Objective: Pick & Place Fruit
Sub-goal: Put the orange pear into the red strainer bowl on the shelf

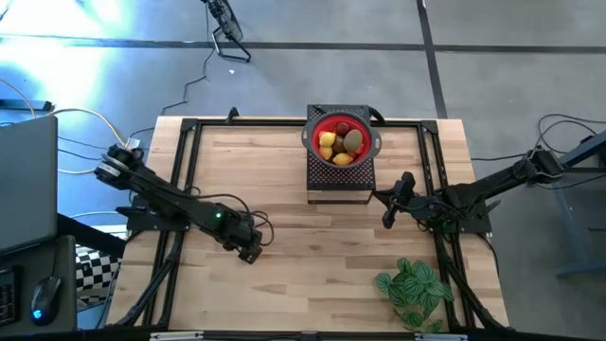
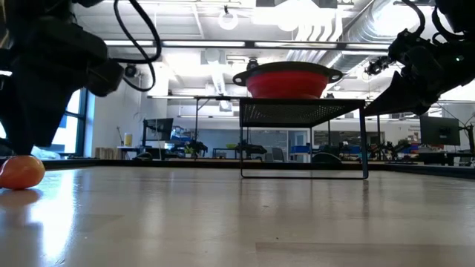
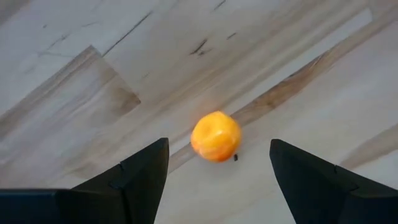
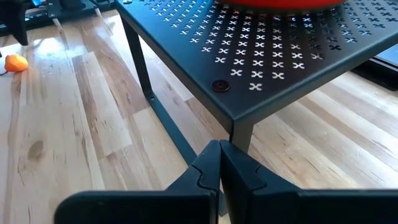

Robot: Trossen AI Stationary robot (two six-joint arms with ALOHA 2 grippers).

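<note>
An orange fruit (image 3: 216,135) lies alone on the wooden table (image 1: 312,246) at the left; it also shows in the low view (image 2: 21,172). My left gripper (image 1: 249,252) hangs over it, pointing down and open. Its fingers (image 3: 140,174) are still above the fruit, without touching it. In the high view the gripper hides the fruit. A red bowl (image 1: 320,126) with several yellow, dark red and brownish-green fruits (image 1: 339,144) sits on a black perforated stand (image 1: 339,185) at the far middle. My right gripper (image 4: 219,155) waits shut near the stand's right front corner.
A green leafy plant (image 1: 415,289) lies near the table's front right corner. The stand's leg (image 4: 239,134) is right in front of my right gripper. Black frame rails (image 1: 185,180) run along the table's left, far and right sides. Bare wood lies between the two arms.
</note>
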